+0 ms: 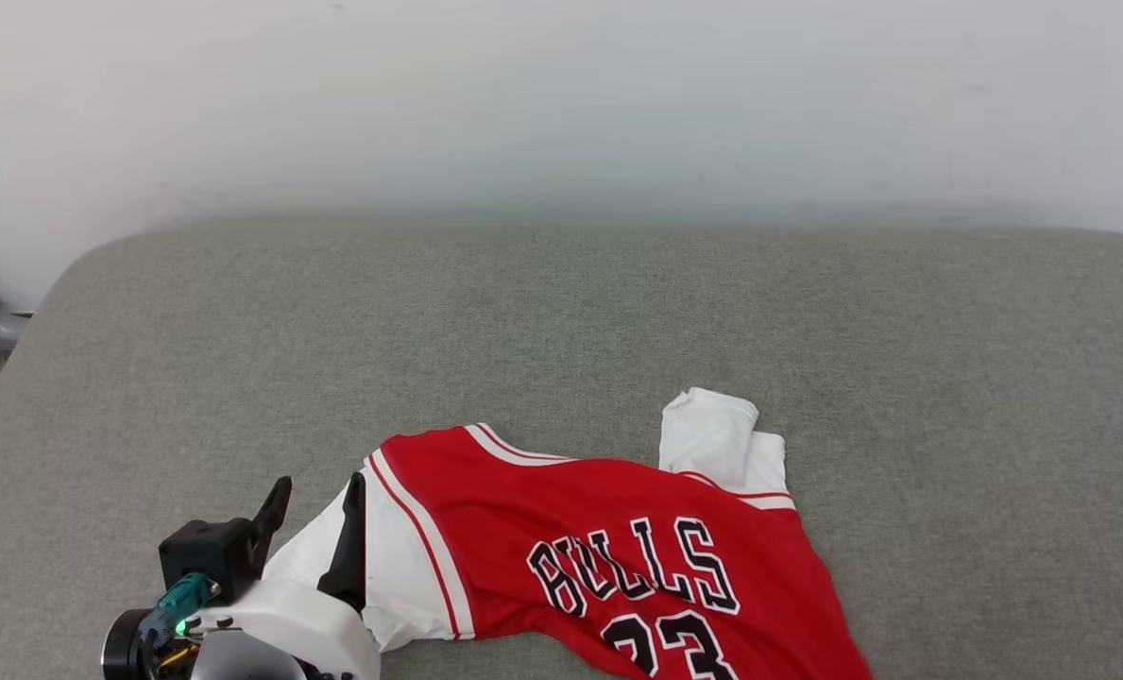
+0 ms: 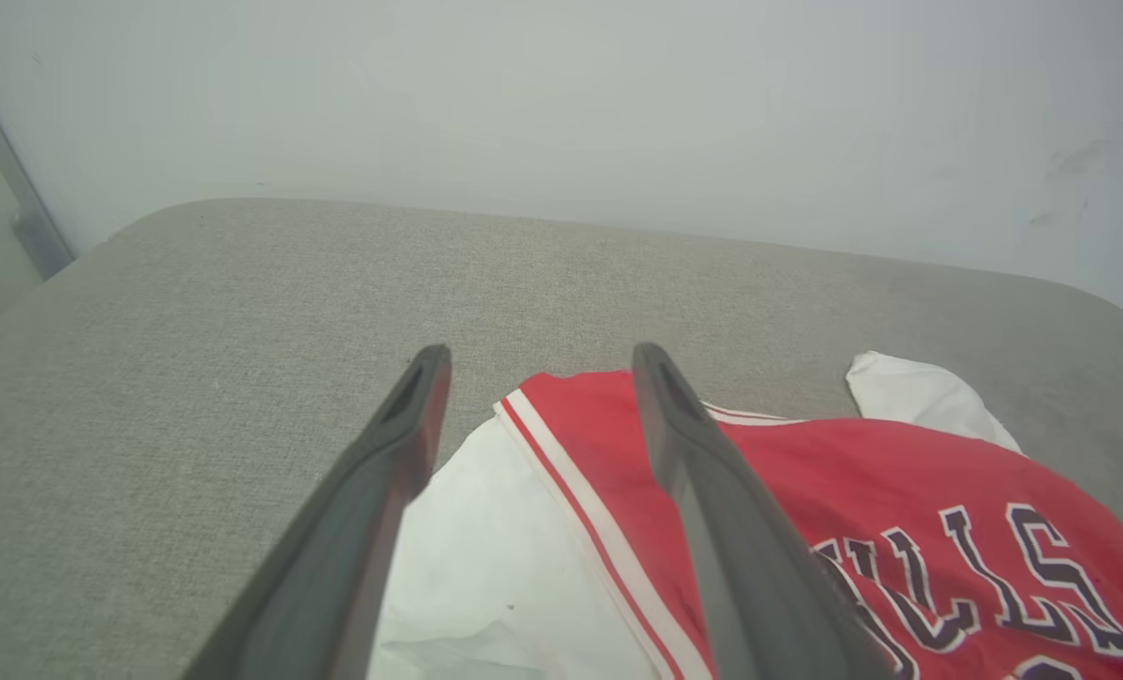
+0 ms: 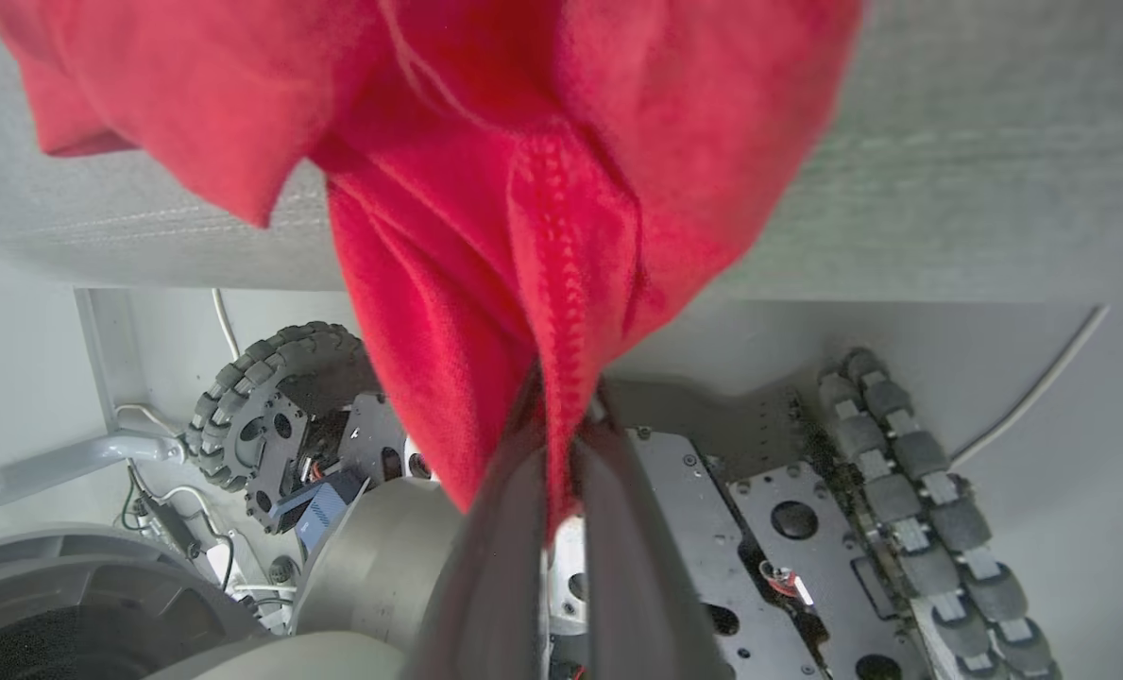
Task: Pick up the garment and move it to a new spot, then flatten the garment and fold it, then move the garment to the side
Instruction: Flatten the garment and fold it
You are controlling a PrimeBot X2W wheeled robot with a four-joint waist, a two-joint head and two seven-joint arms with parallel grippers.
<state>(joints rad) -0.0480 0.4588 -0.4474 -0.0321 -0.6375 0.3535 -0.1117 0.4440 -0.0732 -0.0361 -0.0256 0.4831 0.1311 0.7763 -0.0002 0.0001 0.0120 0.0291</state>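
The garment (image 1: 618, 538), a red jersey with white sleeves and black "BULLS" lettering over a "23", lies face up at the near edge of the grey cushion (image 1: 561, 312). Its lower part runs off the bottom of the head view. One white sleeve (image 1: 722, 434) is folded up toward the cushion's back; the other spreads toward the cushion's left side. The right wrist view adds what the head view cuts off: a red stitched hem (image 3: 561, 236) bunched at the cushion's front edge and clamped tight between the fingers of the right gripper (image 3: 561, 406). A treaded wheel (image 3: 268, 406) of the robot's base lies past that edge. The left gripper (image 1: 319, 484) hangs over the left-side sleeve, fingers spread wide and grasping nothing. The left wrist view shows them straddling the sleeve's striped seam; whether they touch cloth I cannot tell.
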